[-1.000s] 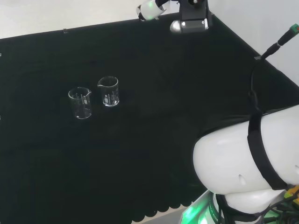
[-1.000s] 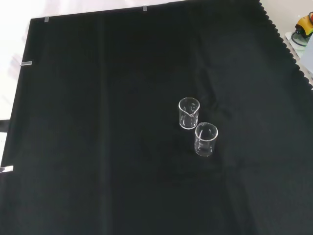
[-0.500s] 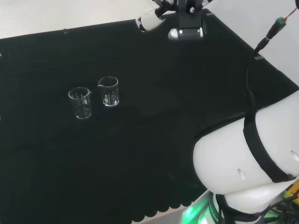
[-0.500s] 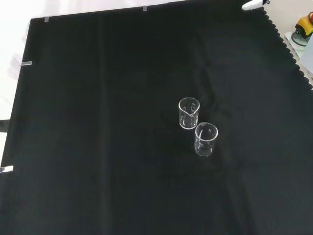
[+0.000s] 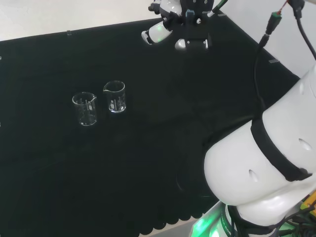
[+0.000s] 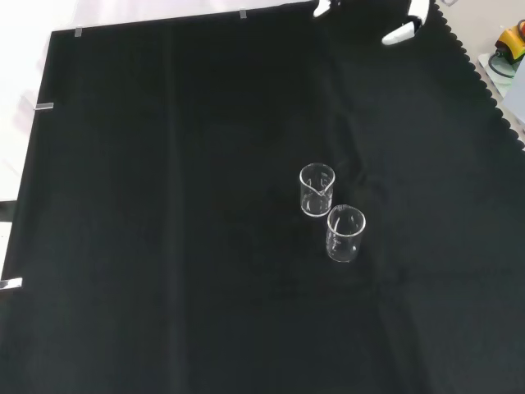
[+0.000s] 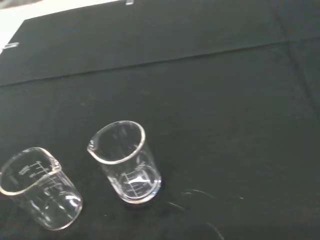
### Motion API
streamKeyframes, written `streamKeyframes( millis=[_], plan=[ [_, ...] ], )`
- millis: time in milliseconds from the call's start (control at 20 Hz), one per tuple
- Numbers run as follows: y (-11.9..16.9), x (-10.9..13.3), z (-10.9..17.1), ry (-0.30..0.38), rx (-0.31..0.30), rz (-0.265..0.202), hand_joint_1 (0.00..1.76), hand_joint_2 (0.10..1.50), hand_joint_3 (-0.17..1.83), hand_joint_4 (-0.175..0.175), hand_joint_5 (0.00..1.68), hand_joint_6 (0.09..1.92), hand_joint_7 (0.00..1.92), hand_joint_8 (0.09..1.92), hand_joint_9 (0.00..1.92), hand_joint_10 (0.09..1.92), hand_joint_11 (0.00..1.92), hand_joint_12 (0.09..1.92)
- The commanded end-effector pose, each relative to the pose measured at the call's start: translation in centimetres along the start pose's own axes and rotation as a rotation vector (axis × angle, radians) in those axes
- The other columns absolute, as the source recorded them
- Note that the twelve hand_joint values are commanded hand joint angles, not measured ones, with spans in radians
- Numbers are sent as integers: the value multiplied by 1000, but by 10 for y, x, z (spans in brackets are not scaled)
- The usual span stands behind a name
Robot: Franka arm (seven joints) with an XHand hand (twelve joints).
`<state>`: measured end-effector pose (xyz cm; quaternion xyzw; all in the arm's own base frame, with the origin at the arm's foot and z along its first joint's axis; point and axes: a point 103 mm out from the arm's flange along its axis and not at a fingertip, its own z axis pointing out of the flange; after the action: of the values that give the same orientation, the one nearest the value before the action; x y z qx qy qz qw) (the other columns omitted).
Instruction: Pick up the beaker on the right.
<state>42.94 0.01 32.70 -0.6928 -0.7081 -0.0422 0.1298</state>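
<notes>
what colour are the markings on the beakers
White graduation marks on clear glass, best in the wrist view on the beaker nearer its middle.

2 beakers upright on the cloth [image 5: 148,163], just beside each other.
In the head view, the right beaker [image 5: 114,97] stands slightly farther back than the left beaker [image 5: 85,108]; the hand [image 5: 170,22] hangs well apart, at the top middle.
</notes>
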Motion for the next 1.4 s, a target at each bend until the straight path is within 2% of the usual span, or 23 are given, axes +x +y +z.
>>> streamKeyframes(
  millis=[50,450,650,1000,1400],
  plan=[
    [34,-5,21,121,-35,-76,676,441,1050,-61,212,87,115,614,191,672,0,1063],
    [58,-9,63,266,20,-111,703,382,1074,-63,236,87,162,623,256,674,0,1095],
    [68,-15,81,380,22,-132,736,369,1078,-73,265,87,194,640,276,677,0,1138],
    [89,-12,108,440,29,-170,754,364,1089,-79,293,87,221,656,300,679,0,1187],
    [99,-15,130,504,54,-220,761,361,1095,-78,304,87,235,663,311,679,0,1197]
  ],
)
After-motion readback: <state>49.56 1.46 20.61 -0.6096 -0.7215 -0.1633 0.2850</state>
